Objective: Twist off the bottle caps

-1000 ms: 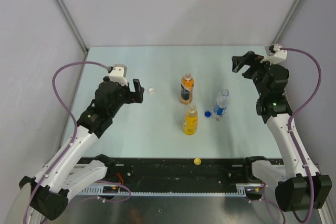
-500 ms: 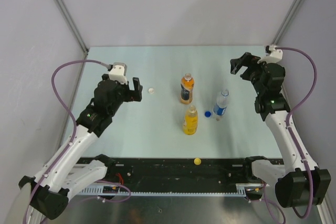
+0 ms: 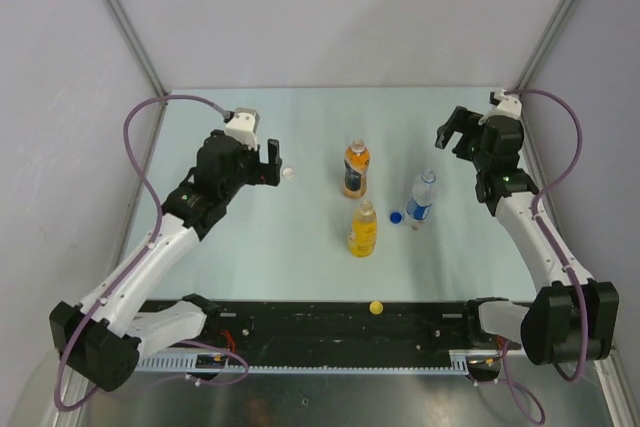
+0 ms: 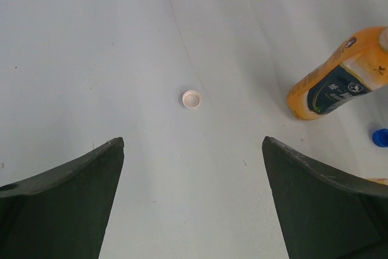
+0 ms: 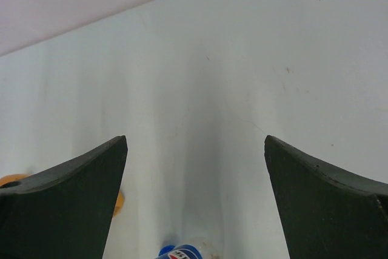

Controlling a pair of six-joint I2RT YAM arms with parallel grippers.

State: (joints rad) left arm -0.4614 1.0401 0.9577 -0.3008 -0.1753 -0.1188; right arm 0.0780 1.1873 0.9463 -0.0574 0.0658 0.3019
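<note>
Three bottles stand mid-table: orange liquid with a dark blue label, yellow liquid, and clear with a blue label. The white cap lies loose left of them, the blue cap beside the clear bottle, and the yellow cap on the black front rail. My left gripper is open and empty just left of the white cap; its wrist view also shows the orange bottle and blue cap. My right gripper is open and empty, behind and right of the clear bottle.
The pale table is bounded by grey walls at the back and sides. A black rail runs along the front edge between the arm bases.
My left gripper has moved right and farther back, close to the white cap. My right gripper has shifted slightly left and nearer. Bottles and caps have not moved.
</note>
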